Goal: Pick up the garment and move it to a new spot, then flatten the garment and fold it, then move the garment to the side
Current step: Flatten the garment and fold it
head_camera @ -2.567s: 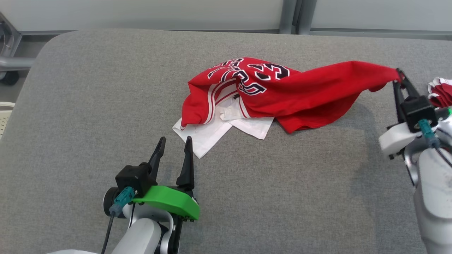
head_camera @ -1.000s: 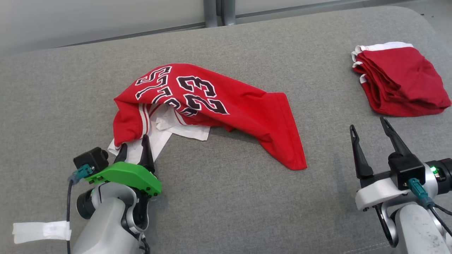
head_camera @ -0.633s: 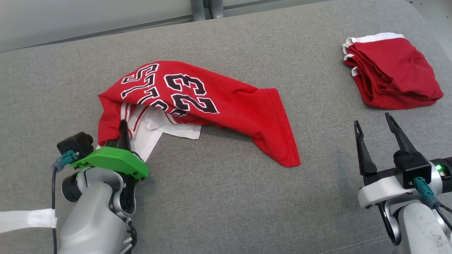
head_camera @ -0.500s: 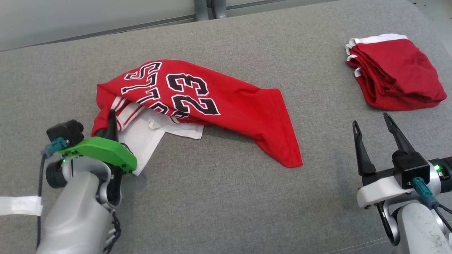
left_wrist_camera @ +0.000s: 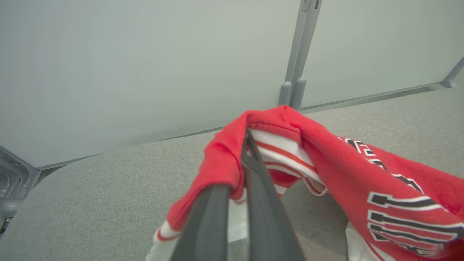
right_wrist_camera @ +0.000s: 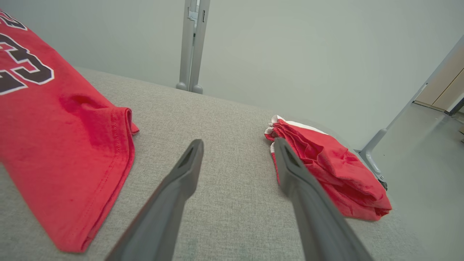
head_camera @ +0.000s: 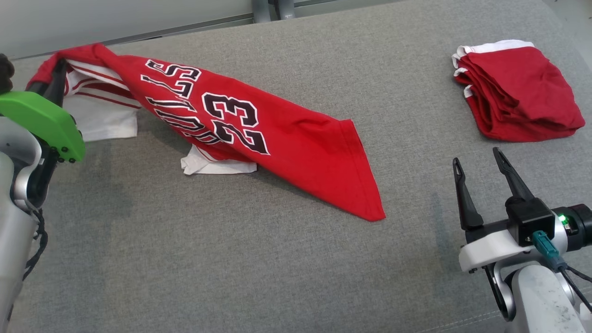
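The light is bright, even, diffuse. The crumpled red cloth jersey casts a soft shadow on the grey woven table cover beneath its raised fold. Close against the jersey, two long dark fingers look blurred.

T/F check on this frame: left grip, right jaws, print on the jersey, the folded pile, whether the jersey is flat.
1. The left gripper is shut on an edge of the red jersey. True.
2. The right gripper holds the jersey's hem. False: its jaws stand open, hold nothing and are apart from the jersey.
3. The jersey shows the number 23. True.
4. The folded red garment lies on the robot's left. False: it lies on the right, beyond the right gripper.
5. The jersey lies flat. False: its gripped end is lifted, while the other end rests on the grey surface.
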Tool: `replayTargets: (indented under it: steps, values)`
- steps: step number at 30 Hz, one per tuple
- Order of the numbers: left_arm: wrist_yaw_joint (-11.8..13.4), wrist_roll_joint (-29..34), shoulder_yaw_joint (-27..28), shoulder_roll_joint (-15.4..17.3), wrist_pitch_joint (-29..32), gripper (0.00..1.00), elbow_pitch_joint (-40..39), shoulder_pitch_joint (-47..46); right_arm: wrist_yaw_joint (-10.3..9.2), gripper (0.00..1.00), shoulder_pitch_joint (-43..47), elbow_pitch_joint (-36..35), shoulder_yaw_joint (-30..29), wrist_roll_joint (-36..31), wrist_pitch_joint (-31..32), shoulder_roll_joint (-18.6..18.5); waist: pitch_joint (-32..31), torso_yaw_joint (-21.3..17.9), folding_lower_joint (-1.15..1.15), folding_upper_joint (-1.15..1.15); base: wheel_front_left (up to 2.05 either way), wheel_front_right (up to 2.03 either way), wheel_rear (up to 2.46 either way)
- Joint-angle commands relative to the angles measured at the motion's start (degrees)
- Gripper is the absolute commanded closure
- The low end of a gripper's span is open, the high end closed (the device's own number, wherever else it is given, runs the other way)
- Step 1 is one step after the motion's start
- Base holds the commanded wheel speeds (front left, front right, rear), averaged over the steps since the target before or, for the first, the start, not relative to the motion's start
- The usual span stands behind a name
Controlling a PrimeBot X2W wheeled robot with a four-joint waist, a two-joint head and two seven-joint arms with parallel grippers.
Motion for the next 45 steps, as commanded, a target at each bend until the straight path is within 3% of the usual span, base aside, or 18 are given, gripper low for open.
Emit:
replayTargets:
  steps: [1, 10, 18, 19, 20, 21, 32, 39, 45]
  values:
    - [0.32, 0.61, -0.06, 1.22, 1.09, 1.0, -2.1, -0.51, -0.08, 0.0, -0.3, 0.26, 0.18, 0.46, -0.12, 0.2, -0.18, -0.23, 0.0, 0.3, 0.0, 0.0, 0.0]
    - [3.34, 2.05, -0.83, 4.79, 5.06, 1.0, -9.83, 2.13, -0.08, 0.0, -0.93, 0.55, 0.46, 0.74, -0.12, 0.91, -0.06, -0.26, 0.0, 0.3, 0.0, 0.0, 0.0]
    - [3.62, 2.32, -1.51, 2.31, 3.48, 1.0, -3.95, -0.21, -0.08, 0.0, -3.83, 1.41, 2.97, 1.25, -0.12, 1.28, 2.3, -2.23, 0.0, 0.3, 0.0, 0.0, 0.0]
    - [3.56, 2.14, -1.59, 2.08, 3.62, 0.76, -2.64, -0.59, -0.08, 0.0, -4.13, 1.51, 3.25, 1.33, -0.12, 1.3, 2.58, -2.58, 0.0, 0.3, 0.0, 0.0, 0.0]
    - [3.42, 2.03, -1.68, 1.96, 3.88, 0.42, -1.31, -1.06, -0.08, 0.0, -4.38, 1.54, 3.58, 1.42, -0.12, 1.3, 2.84, -2.93, 0.0, 0.3, 0.0, 0.0, 0.0]
    - [3.31, 1.77, -1.58, 1.92, 3.99, 0.0, 0.04, -1.47, -0.08, 0.0, -4.62, 1.63, 3.87, 1.48, -0.12, 1.35, 3.06, -3.23, 0.0, 0.3, 0.0, 0.0, 0.0]
    - [0.14, -0.96, -0.11, 3.2, 2.72, 0.0, 6.77, -1.95, -0.08, 0.0, -3.28, 2.2, 2.57, 1.98, -0.12, 1.67, 1.4, -1.72, 0.0, 0.3, 0.0, 0.0, 0.0]
    - [-1.77, -2.25, -1.91, 2.01, 0.02, 0.0, 0.65, 5.42, -0.08, 0.0, -1.83, 2.3, 2.06, 1.98, -0.12, 1.75, -2.44, 1.82, 0.0, 0.3, 0.0, 0.0, 0.0]
    - [-1.02, -2.75, -4.8, -0.53, -0.59, 0.0, -6.27, 14.24, -0.08, 0.0, -0.8, 1.96, 1.57, 1.88, -0.12, 1.8, -3.31, 3.45, 0.0, 0.3, 0.0, 0.0, 0.0]
